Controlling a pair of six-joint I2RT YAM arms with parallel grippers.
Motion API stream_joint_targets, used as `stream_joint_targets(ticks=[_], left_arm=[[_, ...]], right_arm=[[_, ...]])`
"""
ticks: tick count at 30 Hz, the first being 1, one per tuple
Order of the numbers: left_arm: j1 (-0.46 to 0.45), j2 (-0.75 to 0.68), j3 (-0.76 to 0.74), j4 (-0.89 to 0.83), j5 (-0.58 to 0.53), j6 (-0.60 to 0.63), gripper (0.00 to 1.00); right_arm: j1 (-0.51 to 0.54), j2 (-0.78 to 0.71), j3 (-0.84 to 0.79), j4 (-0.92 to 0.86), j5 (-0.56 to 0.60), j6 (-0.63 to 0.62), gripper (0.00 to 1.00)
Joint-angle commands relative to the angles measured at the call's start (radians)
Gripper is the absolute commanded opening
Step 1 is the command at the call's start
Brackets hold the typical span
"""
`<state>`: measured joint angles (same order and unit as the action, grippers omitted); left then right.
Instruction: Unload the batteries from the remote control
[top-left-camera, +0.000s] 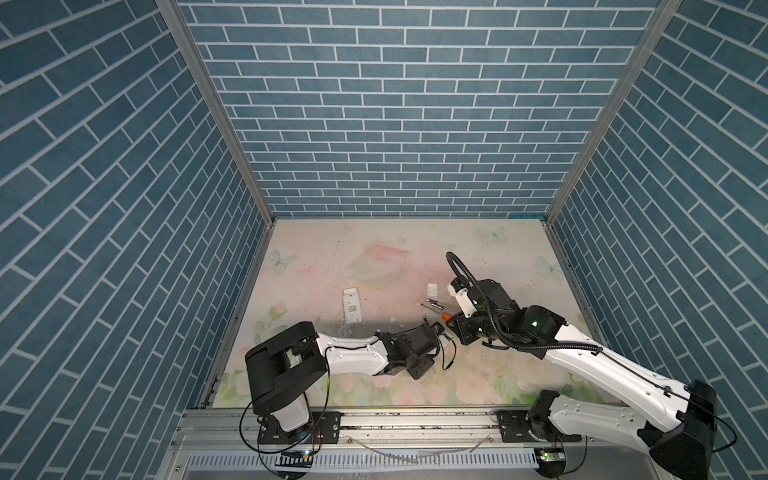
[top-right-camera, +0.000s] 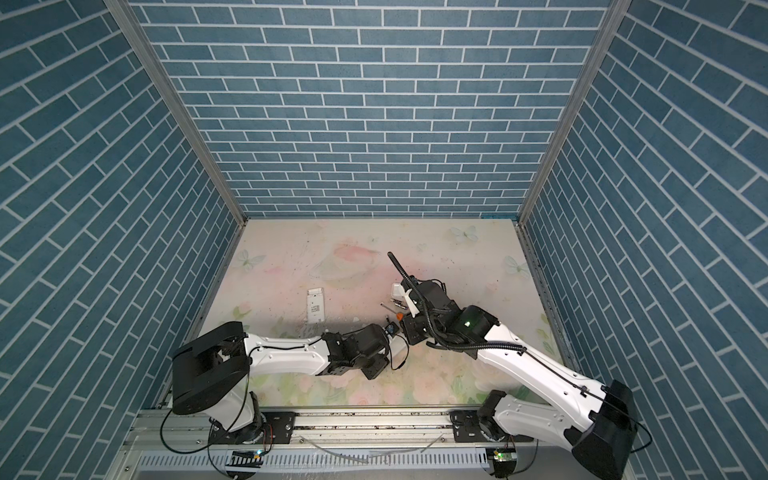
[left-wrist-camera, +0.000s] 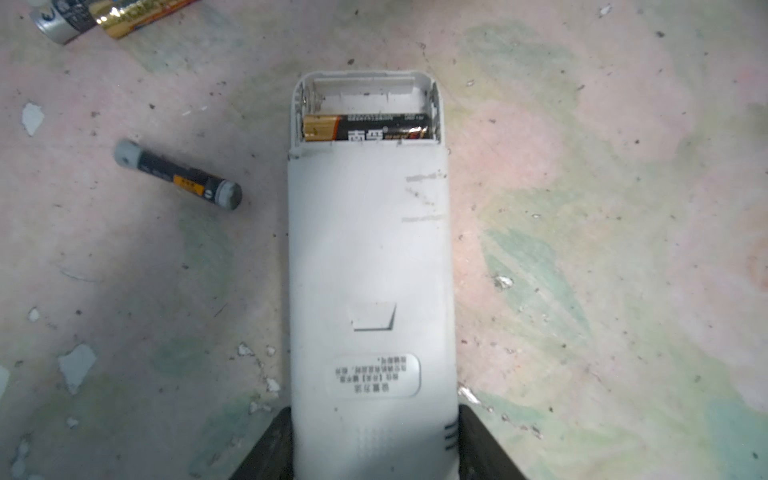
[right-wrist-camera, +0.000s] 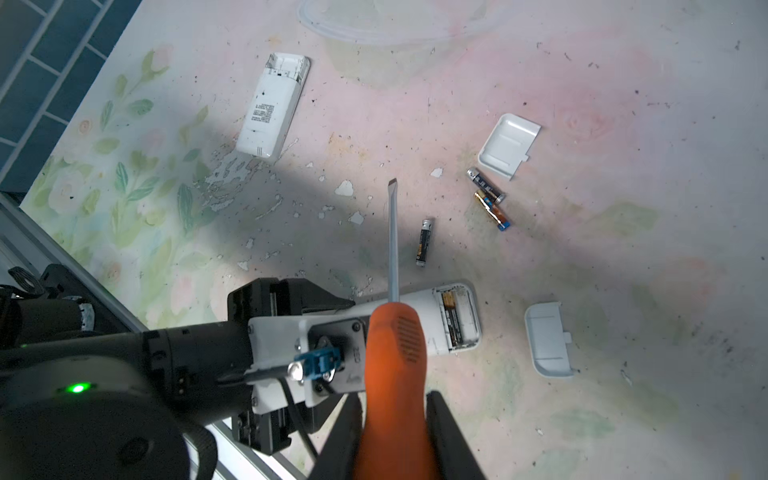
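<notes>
My left gripper (left-wrist-camera: 374, 451) is shut on the lower end of a white remote control (left-wrist-camera: 368, 270), which lies back side up on the table. Its battery bay is uncovered: one black-and-gold battery (left-wrist-camera: 365, 128) sits in the nearer slot and the far slot is empty. One loose battery (left-wrist-camera: 178, 174) lies beside the remote and two more (right-wrist-camera: 485, 185) (right-wrist-camera: 492, 210) lie farther off. My right gripper (right-wrist-camera: 395, 436) is shut on an orange-handled screwdriver (right-wrist-camera: 395, 353). Its blade tip (right-wrist-camera: 392, 183) hovers past the remote, away from the bay.
A second white remote (right-wrist-camera: 272, 108) (top-left-camera: 351, 305) lies back up to the left, its bay open. Two white covers (right-wrist-camera: 509, 145) (right-wrist-camera: 548, 338) rest on the floral table near the batteries. Both grippers (top-left-camera: 442, 336) (top-left-camera: 451, 322) meet mid-table; blue brick walls enclose three sides.
</notes>
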<state>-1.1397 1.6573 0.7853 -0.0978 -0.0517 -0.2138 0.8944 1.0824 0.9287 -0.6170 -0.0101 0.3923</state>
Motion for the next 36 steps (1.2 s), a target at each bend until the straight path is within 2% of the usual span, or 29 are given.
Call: stream_joint_targets(ticks=[1, 6, 15, 20, 23, 25, 30, 32, 36], left_arm=[[-0.017, 0.068, -0.06, -0.148, 0.106, 0.008, 0.03], [-0.018, 0.058, -0.052, -0.172, 0.08, 0.012, 0.03], [-0.018, 0.055, 0.041, -0.275, -0.021, 0.097, 0.02], [-0.018, 0.088, 0.082, -0.284, -0.092, 0.154, 0.0], [-0.017, 0.1, 0.088, -0.263, -0.097, 0.208, 0.0], [-0.015, 0.116, 0.114, -0.279, -0.108, 0.247, 0.0], [-0.006, 0.135, 0.147, -0.308, -0.121, 0.325, 0.0], [0.0, 0.129, 0.147, -0.303, -0.099, 0.347, 0.0], [0.022, 0.13, 0.173, -0.329, -0.009, 0.38, 0.0]], right_arm=[[-0.003, 0.011, 0.051, -0.009, 0.038, -0.038, 0.0], [-0.038, 0.02, 0.076, -0.112, 0.07, -0.025, 0.0], [-0.236, 0.072, 0.284, -0.497, -0.011, -0.022, 0.0], [-0.362, 0.127, 0.446, -0.672, -0.167, 0.022, 0.0], [-0.375, 0.152, 0.515, -0.754, -0.192, -0.056, 0.0], [-0.388, 0.156, 0.505, -0.763, -0.164, -0.084, 0.0], [-0.474, 0.162, 0.389, -0.709, -0.302, -0.083, 0.0], [-0.497, 0.166, 0.382, -0.718, -0.325, -0.095, 0.0], [-0.5, 0.131, 0.382, -0.731, -0.327, -0.226, 0.0]])
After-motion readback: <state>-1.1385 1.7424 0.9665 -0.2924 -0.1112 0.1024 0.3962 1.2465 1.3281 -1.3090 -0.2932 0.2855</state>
